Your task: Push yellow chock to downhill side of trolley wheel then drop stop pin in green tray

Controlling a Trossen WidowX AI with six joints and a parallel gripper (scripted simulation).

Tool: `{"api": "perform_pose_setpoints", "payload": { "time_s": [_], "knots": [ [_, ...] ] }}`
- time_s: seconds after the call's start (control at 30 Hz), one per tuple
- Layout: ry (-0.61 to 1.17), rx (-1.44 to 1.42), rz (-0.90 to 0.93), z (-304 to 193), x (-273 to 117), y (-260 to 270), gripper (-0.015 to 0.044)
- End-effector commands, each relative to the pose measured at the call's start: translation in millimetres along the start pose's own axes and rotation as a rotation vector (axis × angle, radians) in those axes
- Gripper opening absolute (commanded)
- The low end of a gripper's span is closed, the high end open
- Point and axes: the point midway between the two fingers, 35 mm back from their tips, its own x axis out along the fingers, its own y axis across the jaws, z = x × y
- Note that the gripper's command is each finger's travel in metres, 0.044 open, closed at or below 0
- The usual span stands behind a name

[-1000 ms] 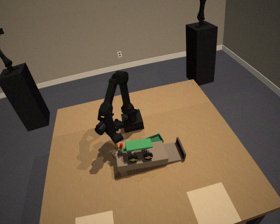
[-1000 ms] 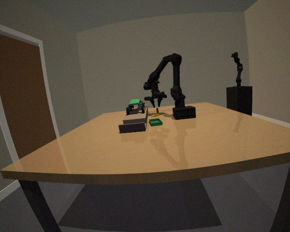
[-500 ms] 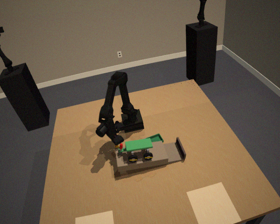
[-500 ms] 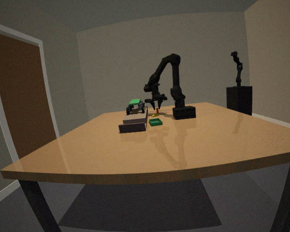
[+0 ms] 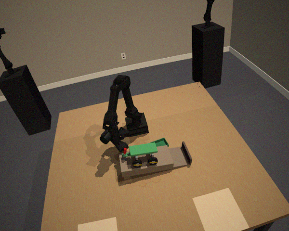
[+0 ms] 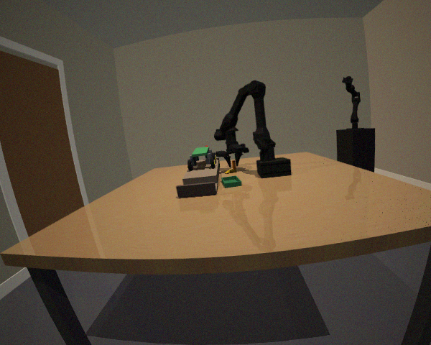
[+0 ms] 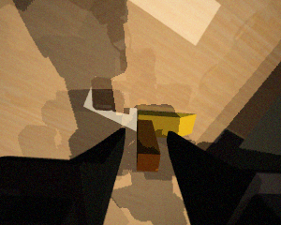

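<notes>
The yellow chock stands on the table beside the ramp's uphill part, its orange handle upright. My gripper points down, open, with a fingertip on either side of the handle and gaps showing in the wrist view. In the top view the fingertips and chock are hidden. The green-topped trolley stands on the ramp. The red-headed stop pin is upright at its uphill end. The green tray is empty.
A dark end board stands across the ramp's low end. The tray lies between the ramp and the arm's base. The ramp's side runs close to the right finger in the wrist view.
</notes>
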Motion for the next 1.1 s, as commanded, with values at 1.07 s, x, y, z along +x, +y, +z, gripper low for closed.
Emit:
{"api": "perform_pose_setpoints", "payload": {
  "time_s": [1.07],
  "knots": [
    [-0.001, -0.003, 0.005, 3.6, -75.6, -0.7, 0.0000]
  ]
}}
